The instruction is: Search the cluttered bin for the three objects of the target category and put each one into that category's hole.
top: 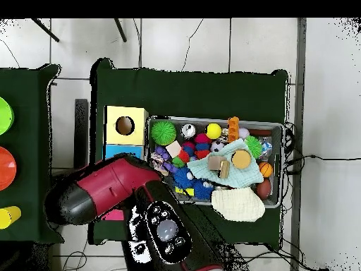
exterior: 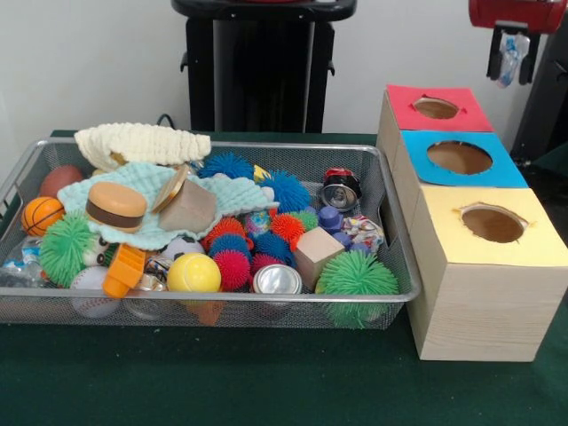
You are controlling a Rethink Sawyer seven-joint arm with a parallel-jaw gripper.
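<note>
The wire mesh bin (exterior: 222, 299) sits on the green table, full of mixed toys; it also shows in the overhead view (top: 211, 119). Three wooden boxes stand beside it, each with a round hole: a red-topped box (exterior: 437, 108), a blue-topped box (exterior: 460, 158) and a yellow-topped box (exterior: 493, 224). My gripper (exterior: 510, 55) hangs at the top right of the front view, above and behind the red-topped box, away from the bin. It holds a clear plastic thing with some blue on it. In the overhead view my red arm (top: 106, 190) covers the gripper and most of the red and blue boxes; the yellow-topped box (top: 125, 125) shows.
The bin holds spiky balls such as a green one (exterior: 357, 275), cans (exterior: 277, 280), a toy hamburger (exterior: 115, 205), a yellow ball (exterior: 193, 272), a wooden cube (exterior: 317, 252), a basketball (exterior: 42, 214) and knitted cloths (exterior: 142, 142). Coloured objects (top: 5, 166) sit on another table at the left.
</note>
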